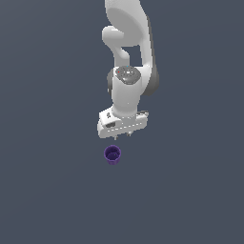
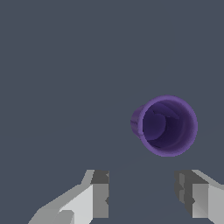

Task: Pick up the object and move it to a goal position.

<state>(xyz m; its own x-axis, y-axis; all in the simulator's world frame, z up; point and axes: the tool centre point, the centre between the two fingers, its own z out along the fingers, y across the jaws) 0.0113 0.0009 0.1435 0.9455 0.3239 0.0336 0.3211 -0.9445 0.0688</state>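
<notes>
Flat slate-grey desk (image 1: 52, 190) surrounds you. Your claw (image 1: 123, 137) hangs spread wide, holding nothing. At its seven o'clock in the exterior view, apart, stands the purple cup (image 1: 112, 155): smooth, tapered, rimmed, mouth up.

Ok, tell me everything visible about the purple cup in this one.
The purple cup is small, dark purple, tapered like a bucket with a thin lighter rim. It stands upright, mouth open, and looks empty inside in the wrist view. It sits on the plain grey floor, just ahead of the open gripper; nothing touches it and the fingers are clear of it.
</notes>
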